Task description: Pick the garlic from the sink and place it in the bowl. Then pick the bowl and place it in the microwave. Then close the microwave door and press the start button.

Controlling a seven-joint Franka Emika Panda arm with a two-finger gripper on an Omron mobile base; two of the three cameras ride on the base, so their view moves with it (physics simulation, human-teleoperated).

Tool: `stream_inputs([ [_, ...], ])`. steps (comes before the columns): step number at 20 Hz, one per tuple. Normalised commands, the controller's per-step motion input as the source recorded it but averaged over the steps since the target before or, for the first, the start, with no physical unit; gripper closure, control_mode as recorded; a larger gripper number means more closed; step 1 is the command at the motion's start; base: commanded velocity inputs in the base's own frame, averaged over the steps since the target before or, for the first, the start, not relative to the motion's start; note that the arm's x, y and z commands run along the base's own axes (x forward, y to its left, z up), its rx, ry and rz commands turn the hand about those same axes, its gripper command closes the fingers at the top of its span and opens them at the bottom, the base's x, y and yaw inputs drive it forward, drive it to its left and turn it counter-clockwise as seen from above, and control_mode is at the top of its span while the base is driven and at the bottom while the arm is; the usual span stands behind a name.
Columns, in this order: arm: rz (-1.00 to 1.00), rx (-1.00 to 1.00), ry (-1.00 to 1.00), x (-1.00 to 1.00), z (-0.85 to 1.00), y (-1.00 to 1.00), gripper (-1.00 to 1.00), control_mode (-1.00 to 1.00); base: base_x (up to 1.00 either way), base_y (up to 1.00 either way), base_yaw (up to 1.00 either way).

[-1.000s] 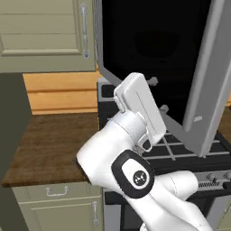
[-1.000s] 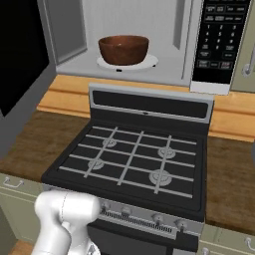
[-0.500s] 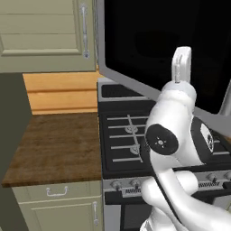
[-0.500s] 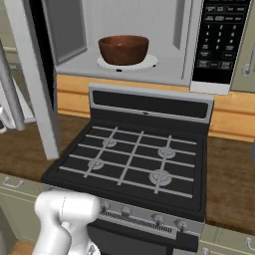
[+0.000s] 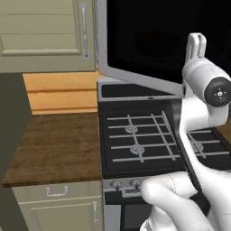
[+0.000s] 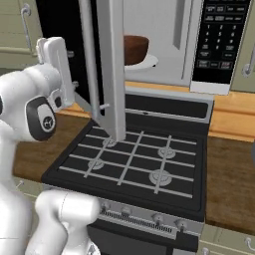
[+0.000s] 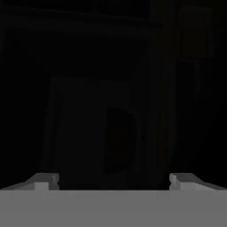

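The dark reddish-brown bowl point(image 6: 137, 48) sits on the white turntable plate point(image 6: 150, 61) inside the light grey microwave point(image 6: 169, 45). The garlic and the sink are out of view. The microwave door point(image 6: 110, 69) stands about half swung, edge-on in the right base view. Its black glass point(image 5: 149, 40) fills the top of the left base view. My gripper point(image 6: 72, 69) is against the door's outer face, with the white hand point(image 5: 197, 45) upright. In the hand view the two fingertips point(image 7: 42, 181) stand far apart before dark glass, open with nothing held.
A black-fronted gas stove point(image 6: 134, 154) lies directly below the microwave and the swinging door. Wooden counter runs to its left point(image 5: 58, 149) and right point(image 6: 229, 174). Beige cabinets point(image 5: 45, 36) hang at the upper left. The microwave's button panel point(image 6: 216, 40) is to the right of the cavity.
The microwave door has swung further toward shut. My hand has travelled right with it, staying against its outer face. The jaws stayed open; the bowl has not moved.
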Motion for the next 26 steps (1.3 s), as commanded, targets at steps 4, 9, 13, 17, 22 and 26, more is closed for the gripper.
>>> stream_inputs([
  [4, 0.28, 0.13, 0.2, 0.99, 0.32, -0.32, -1.0, -1.0, 0.0, 0.0, 0.0],
  [9, 0.22, 0.03, 0.25, 0.9, 0.33, -0.19, -1.0, -1.0, 0.0, 0.0, 0.0],
  [13, 0.11, 0.0, 0.22, 0.76, 0.19, -0.08, -1.0, -1.0, 0.0, 0.0, 0.0],
  [17, 0.06, 0.0, 0.02, 0.7, -0.14, -0.05, -1.0, -1.0, 0.0, 0.0, 0.0],
  [22, 0.06, 0.0, 0.0, 0.74, -0.47, -0.03, -1.0, -1.0, 0.0, 0.0, 0.0],
  [26, 0.08, 0.0, 0.0, 0.81, -0.63, 0.0, -1.0, -1.0, 0.0, 0.0, 0.0],
])
